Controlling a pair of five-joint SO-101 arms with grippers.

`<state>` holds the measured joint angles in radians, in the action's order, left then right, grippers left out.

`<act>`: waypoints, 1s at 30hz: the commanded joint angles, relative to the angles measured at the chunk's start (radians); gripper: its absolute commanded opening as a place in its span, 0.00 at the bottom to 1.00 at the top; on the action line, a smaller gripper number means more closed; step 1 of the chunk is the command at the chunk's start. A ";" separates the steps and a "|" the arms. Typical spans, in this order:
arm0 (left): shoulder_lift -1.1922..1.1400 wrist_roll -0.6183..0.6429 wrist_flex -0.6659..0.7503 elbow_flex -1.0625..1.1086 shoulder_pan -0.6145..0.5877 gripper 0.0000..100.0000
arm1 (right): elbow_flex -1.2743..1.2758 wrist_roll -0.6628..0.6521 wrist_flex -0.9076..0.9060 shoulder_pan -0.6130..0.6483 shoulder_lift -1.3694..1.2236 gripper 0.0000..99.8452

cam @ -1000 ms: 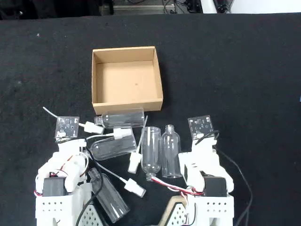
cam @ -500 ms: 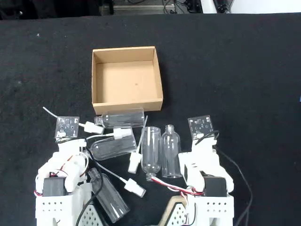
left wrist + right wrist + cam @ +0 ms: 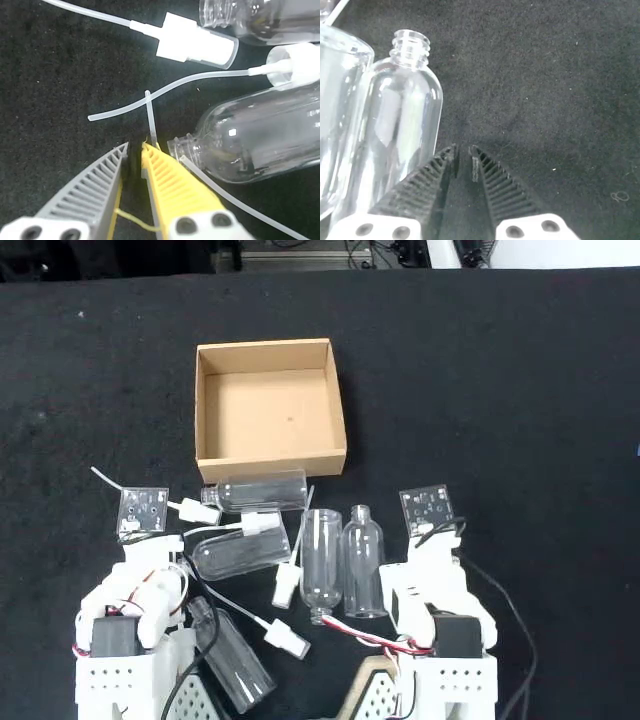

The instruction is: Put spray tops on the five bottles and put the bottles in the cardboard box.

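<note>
The open cardboard box (image 3: 270, 410) stands at the back, nothing inside it. Clear bottles lie in front of it: one by the box's front wall (image 3: 262, 491), one below it (image 3: 240, 552), two side by side (image 3: 321, 560) (image 3: 364, 562), and one beside the left arm (image 3: 232, 652). White spray tops with thin tubes lie loose among them (image 3: 195, 510) (image 3: 288, 585) (image 3: 285, 638). My left gripper (image 3: 134, 147) is shut, low over the cloth, beside an open bottle neck (image 3: 182, 147) and a tube (image 3: 165, 92). My right gripper (image 3: 463, 150) is shut next to an uncapped bottle (image 3: 400, 130).
Black cloth covers the table (image 3: 500, 390), with wide free room on the right and at the back. The two arm bases (image 3: 120, 670) (image 3: 450, 665) stand at the front edge. Red and white wires (image 3: 375, 638) run between them.
</note>
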<state>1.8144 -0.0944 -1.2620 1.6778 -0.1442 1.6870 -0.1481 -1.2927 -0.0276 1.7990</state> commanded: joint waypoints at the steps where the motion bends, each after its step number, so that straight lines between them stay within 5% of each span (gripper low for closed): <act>1: 0.015 0.000 -0.014 0.022 0.008 0.03 | -0.004 0.006 -0.014 0.020 0.096 0.01; 24: 0.015 0.000 -0.014 0.022 0.008 0.03 | -0.004 0.003 -0.014 0.020 0.096 0.01; 30: 0.015 0.000 -0.014 0.022 0.008 0.03 | -0.053 0.002 0.143 -0.015 0.096 0.02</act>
<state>1.8144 -0.0944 -1.2620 1.6778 -0.1442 1.6870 -0.1496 -1.2589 -0.0184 1.7990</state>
